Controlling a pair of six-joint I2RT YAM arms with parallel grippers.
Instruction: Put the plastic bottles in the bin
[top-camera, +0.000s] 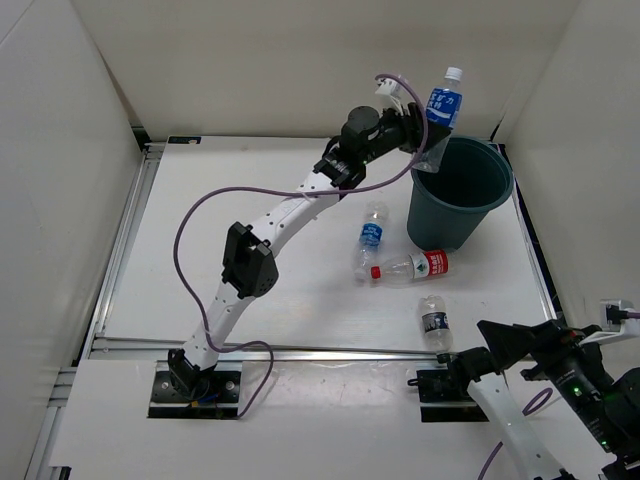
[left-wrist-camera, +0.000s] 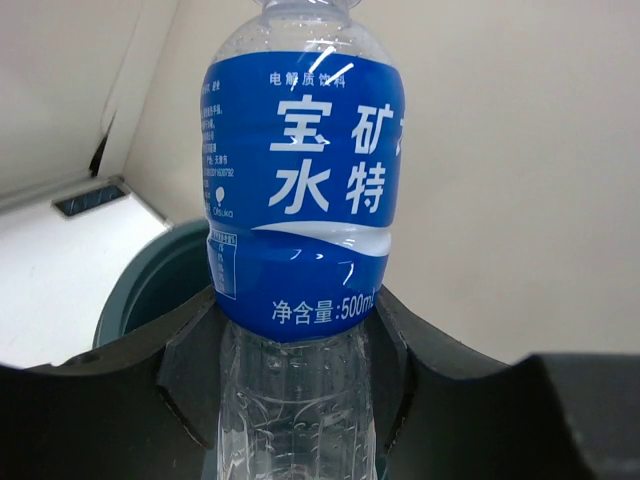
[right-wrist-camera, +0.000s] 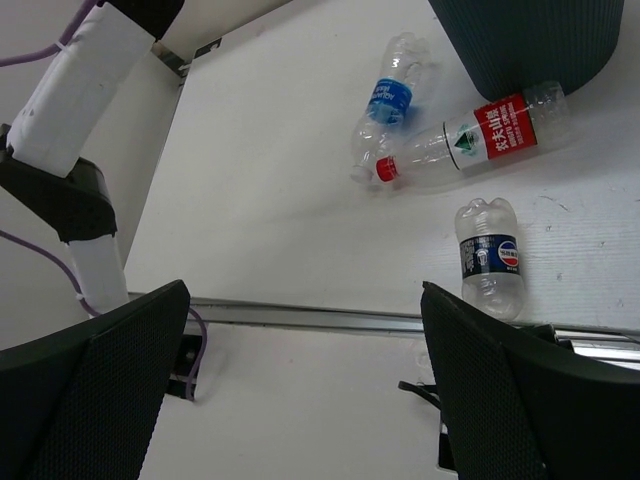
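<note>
1. Plastic bottles, small and clear, are counted as four. One blue-labelled bottle is held upright, cap up, over the far-left rim of the round dark teal-grey plastic bin, which is set near the far right corner of the white table.
2. The bin's mouth is found just below and to the near right of the held bottle's base, so a short shift that way is judged advisable before release.
3. Three bottles are seen lying on their sides off the bin's near-left side:
   - a second blue-labelled bottle;
   - a red-labelled bottle with a red cap;
   - a shorter dark-labelled bottle, closest to the near edge.
4. The left gripper is clamped on the held bottle below its label. The right gripper is spread wide and empty at the near edge, closest to the dark-labelled bottle.
5. One bin and two grippers are counted.
</note>
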